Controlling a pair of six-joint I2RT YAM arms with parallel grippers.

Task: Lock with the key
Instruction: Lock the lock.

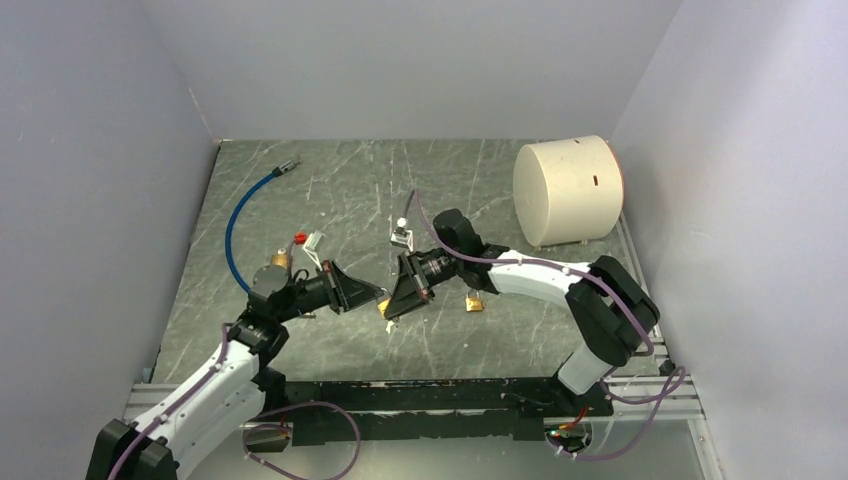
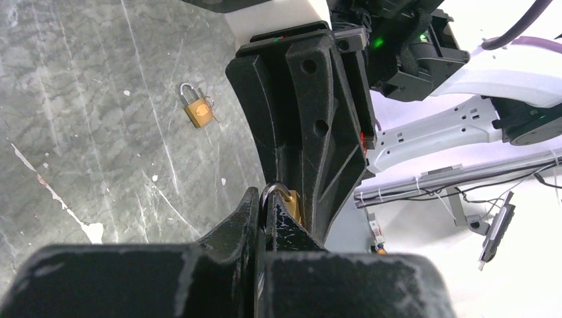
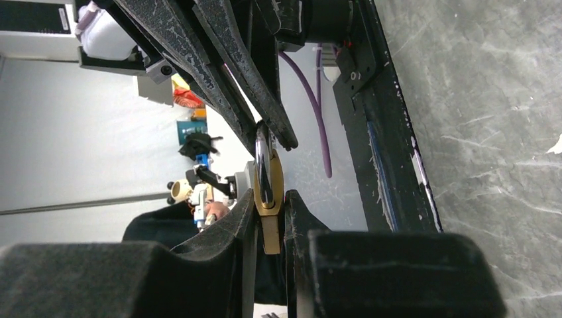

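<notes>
A small brass padlock (image 3: pixel 268 199) hangs in the air between my two grippers, above the middle of the table. My right gripper (image 3: pixel 268 215) is shut on its brass body, flat sides against the pads. The steel shackle (image 2: pixel 275 191) points toward my left gripper (image 2: pixel 265 213), which is shut on it, fingertips pinching the loop. In the top view both grippers meet tip to tip, left (image 1: pixel 372 296) and right (image 1: pixel 398 298). The key is out of view; the keyhole end is hidden between my right fingers.
A second brass padlock (image 1: pixel 475 300) lies just right of the right gripper, and it also shows in the left wrist view (image 2: pixel 197 111). Another brass lock (image 1: pixel 278 260), a red piece (image 1: pixel 298 238), a blue cable (image 1: pixel 240 215) and a big cream cylinder (image 1: pixel 567 190) stand farther back.
</notes>
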